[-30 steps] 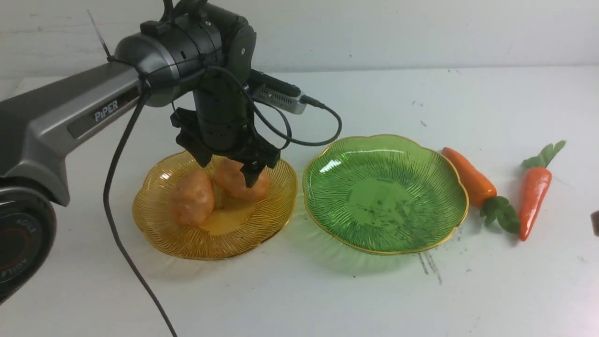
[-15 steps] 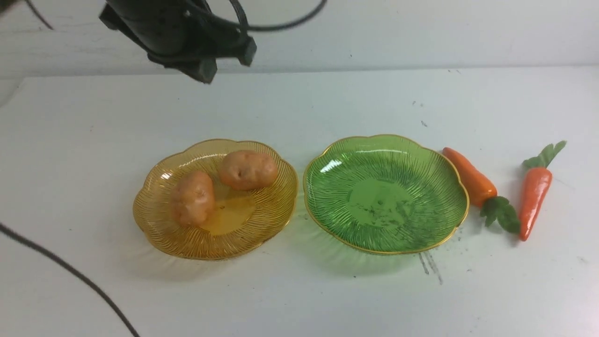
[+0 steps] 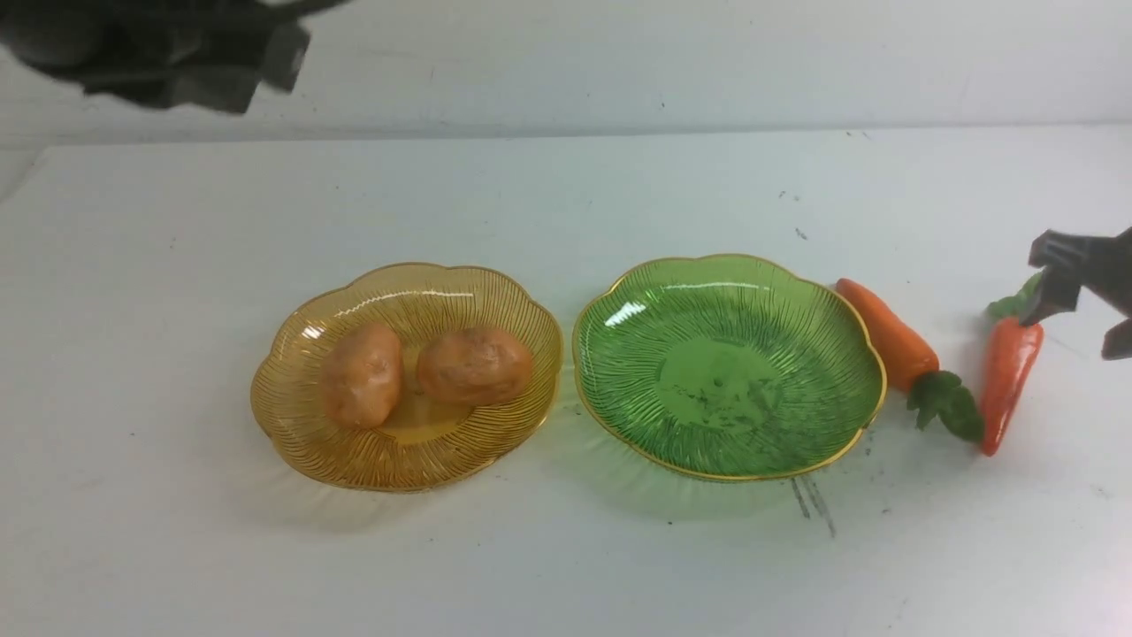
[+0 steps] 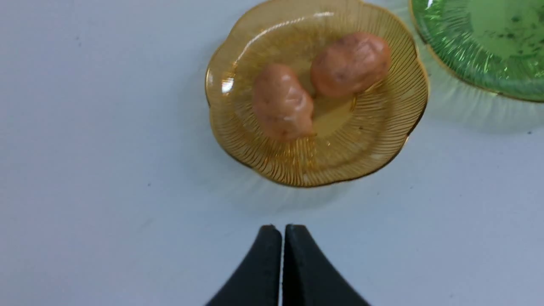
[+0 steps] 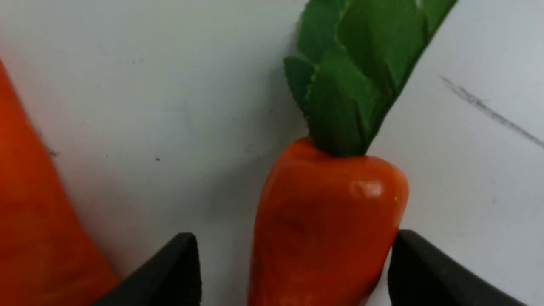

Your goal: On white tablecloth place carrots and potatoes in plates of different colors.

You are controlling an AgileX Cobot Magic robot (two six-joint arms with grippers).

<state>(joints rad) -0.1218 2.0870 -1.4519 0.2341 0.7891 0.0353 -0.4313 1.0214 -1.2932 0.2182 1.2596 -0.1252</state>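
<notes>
Orange glossy plastic fills the gap between the right jaws, which stand wide and hold nothing. In the right wrist view the outer carrot lies between them at its thick end, just below its green leaves. 1 fingertip is close against its side and the other is well apart. The step in hand looks to be lifting this carrot. The grip should go better if the jaws centre on the body, come low to the white cloth and close across the thick shoulder. The floppy leaves or the slick tapered tip would likely slip. The inner carrot lies just beside, between this 1 and the green plate, so the inner fingertip has only a narrow lane of cloth. The lift should go straight up before crossing the plate's raised gold rim. That plate is bare and gives a broad landing place. The counter's edge on the right is out of view. The amber plate already holds the 2 potatoes. The left jaws are pressed together on nothing, and the left arm is high at the far left, well clear.
</notes>
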